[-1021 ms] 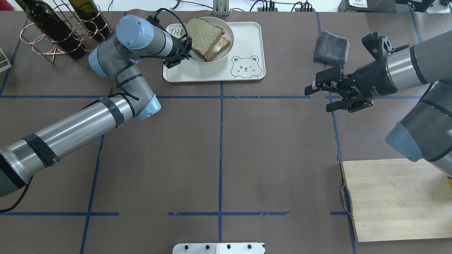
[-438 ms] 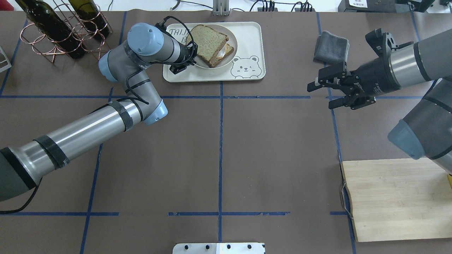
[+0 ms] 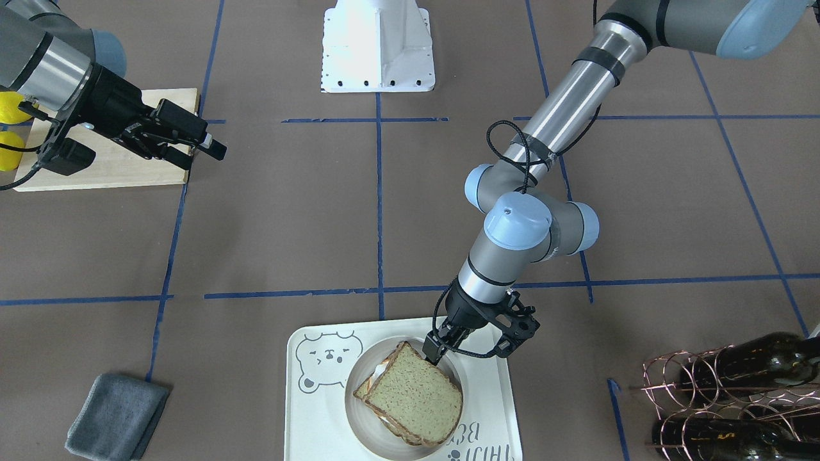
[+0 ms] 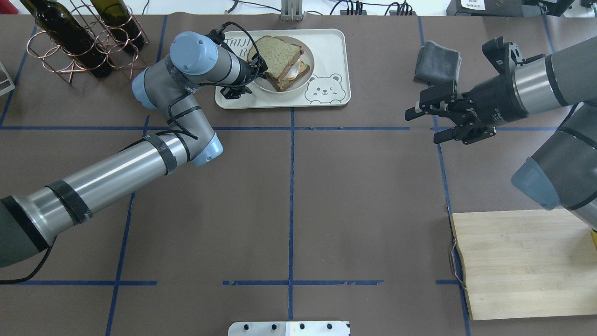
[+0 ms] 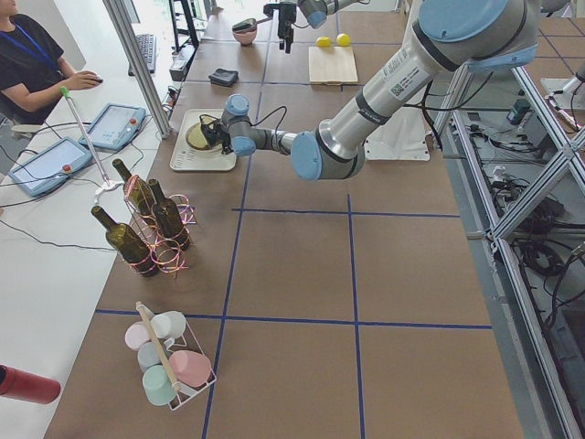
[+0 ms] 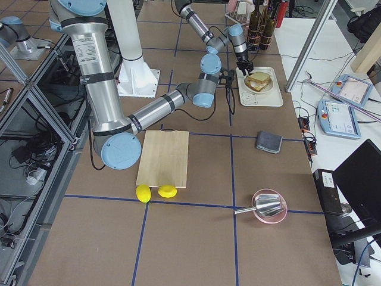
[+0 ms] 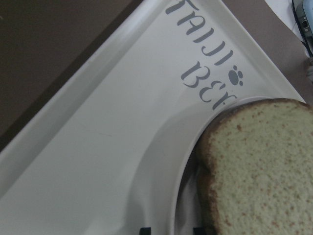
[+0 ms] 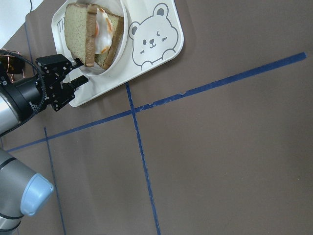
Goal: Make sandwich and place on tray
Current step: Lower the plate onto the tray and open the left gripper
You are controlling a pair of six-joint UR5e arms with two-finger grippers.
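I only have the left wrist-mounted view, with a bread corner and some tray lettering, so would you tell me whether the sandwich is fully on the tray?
Observer: Yes. In the overhead view the sandwich lies in a round dish, and that dish stands on the tray, inside its rim.
Operator: Thank you. Is the filling in place?
Observer: The right wrist view shows the fried egg between the two slices, at the sandwich's open side.
Operator: And where is the other arm?
Observer: The right gripper hangs open and empty over the table, well away from the tray.
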